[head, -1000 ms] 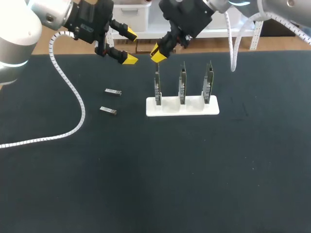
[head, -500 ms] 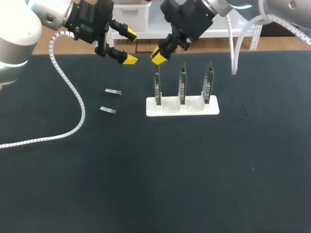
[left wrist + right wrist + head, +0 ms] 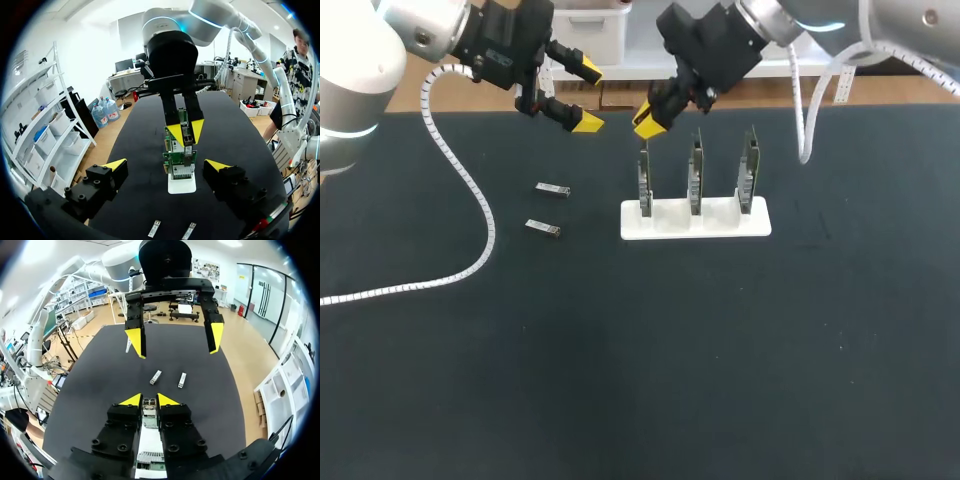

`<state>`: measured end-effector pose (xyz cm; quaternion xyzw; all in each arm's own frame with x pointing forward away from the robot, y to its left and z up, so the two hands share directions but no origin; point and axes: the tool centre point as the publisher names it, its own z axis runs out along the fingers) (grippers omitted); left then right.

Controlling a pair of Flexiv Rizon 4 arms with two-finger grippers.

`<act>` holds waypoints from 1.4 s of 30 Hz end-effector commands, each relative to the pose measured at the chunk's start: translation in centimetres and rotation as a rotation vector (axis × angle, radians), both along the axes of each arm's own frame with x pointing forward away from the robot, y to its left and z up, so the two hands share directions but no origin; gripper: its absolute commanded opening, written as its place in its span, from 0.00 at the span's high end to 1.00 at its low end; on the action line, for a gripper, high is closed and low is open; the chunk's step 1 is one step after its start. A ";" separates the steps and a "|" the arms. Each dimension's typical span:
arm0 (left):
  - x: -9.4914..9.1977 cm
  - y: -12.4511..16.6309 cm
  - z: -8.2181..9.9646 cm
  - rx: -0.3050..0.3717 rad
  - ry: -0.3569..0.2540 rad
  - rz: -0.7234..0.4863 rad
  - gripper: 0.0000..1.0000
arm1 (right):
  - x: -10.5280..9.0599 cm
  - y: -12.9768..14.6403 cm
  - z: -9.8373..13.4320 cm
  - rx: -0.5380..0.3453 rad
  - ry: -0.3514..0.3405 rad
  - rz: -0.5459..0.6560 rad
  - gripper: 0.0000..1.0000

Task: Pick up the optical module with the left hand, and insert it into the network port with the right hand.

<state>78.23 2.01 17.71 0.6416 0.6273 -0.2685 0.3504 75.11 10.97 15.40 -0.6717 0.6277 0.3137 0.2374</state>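
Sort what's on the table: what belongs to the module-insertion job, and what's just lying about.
Job: far optical module, near optical module, left circuit board, middle circuit board, right circuit board, white holder, left gripper, right gripper.
Lying about: nothing.

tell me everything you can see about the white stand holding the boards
The white stand is a low, flat rectangular block, plastic by its look, lying flat on the dark table mat. Three green circuit boards stand upright in it in an evenly spaced row, seen edge-on in the head view. The boards and the mat are all that touch it. The right pincer hangs above the leftmost board, clear of the stand itself.
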 end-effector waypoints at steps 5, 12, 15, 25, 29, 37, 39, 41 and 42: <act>0.0 -0.1 0.1 0.006 0.002 0.003 0.00 | -0.2 0.0 -0.3 0.004 0.010 0.003 0.85; 0.0 -0.1 0.1 0.006 0.002 0.003 0.00 | -0.3 0.1 -0.1 0.007 0.012 0.002 0.00; 0.0 -0.1 0.1 0.006 0.002 0.003 0.00 | -0.3 0.1 0.3 0.016 0.006 0.002 0.00; 0.0 -0.1 0.1 0.006 0.002 0.003 0.00 | -0.1 0.0 1.4 0.029 -0.035 0.007 1.00; 0.0 -0.1 0.1 0.006 0.002 0.003 0.00 | -0.1 0.1 1.0 0.032 -0.023 0.010 1.00; 0.0 -0.1 0.1 0.006 0.002 0.003 0.00 | 0.0 0.3 0.9 0.029 -0.023 0.011 1.00; 0.0 -0.1 0.1 0.006 0.002 0.003 0.00 | 0.0 0.3 0.7 0.026 -0.022 0.009 1.00; 0.0 -0.1 0.1 0.006 0.002 0.003 0.00 | 0.1 0.4 0.5 0.024 -0.021 0.009 1.00; 0.0 -0.1 0.1 0.006 0.002 0.003 0.00 | 0.2 0.4 0.4 0.019 -0.016 0.007 1.00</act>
